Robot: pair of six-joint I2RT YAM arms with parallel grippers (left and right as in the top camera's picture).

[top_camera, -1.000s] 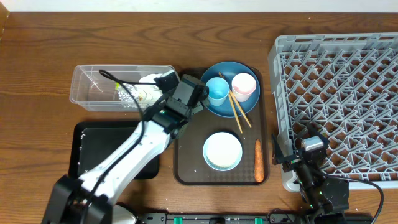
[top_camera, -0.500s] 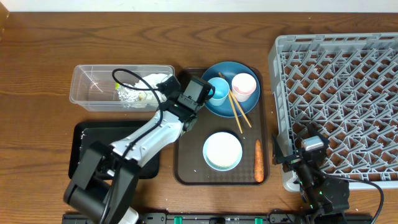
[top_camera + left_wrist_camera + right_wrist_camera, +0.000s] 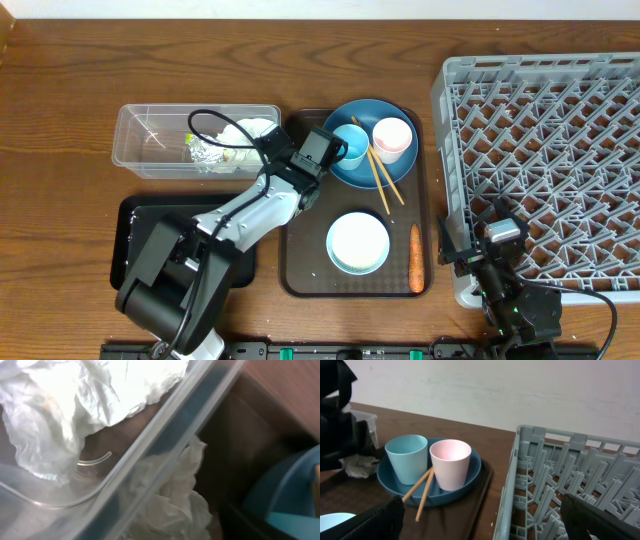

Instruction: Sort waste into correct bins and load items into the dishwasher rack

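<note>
Crumpled white tissue [image 3: 247, 130] lies in the right end of the clear plastic rectangular tub [image 3: 135, 140], just beside the crumpled silver-foil wrapper [image 3: 208, 151] with its yellow-green label. The left gripper [image 3: 271, 147] sits at that same end of the tub, by its right wall. The left wrist view looks straight down the tub's rim. It shows tissue inside the tub and another white wad low against the wall, but only one blurred fingertip, so it cannot be told how wide this claw stands or whether it holds anything.

Next to the tub, the brown textured serving tray [image 3: 300, 262] carries the large dark-blue dish [image 3: 338, 168]. The small light-blue cup [image 3: 351, 146] and the small pink cup [image 3: 392, 139] stand upright on the dish, side by side. The pair of thin wooden chopsticks [image 3: 382, 180] leans across the dish's rim onto the tray. Nearer the robot on the tray are the white-and-pale-blue bowl [image 3: 358, 241] and the small orange carrot [image 3: 416, 258], which lies along the tray's right edge.

The shallow black rectangular tray [image 3: 140, 225] lies in front of the tub, partly under the left arm. The right gripper [image 3: 481, 510] hangs by the near left corner of the large square grey plastic crate [image 3: 560, 130], its fingers spread wide with nothing between them.
</note>
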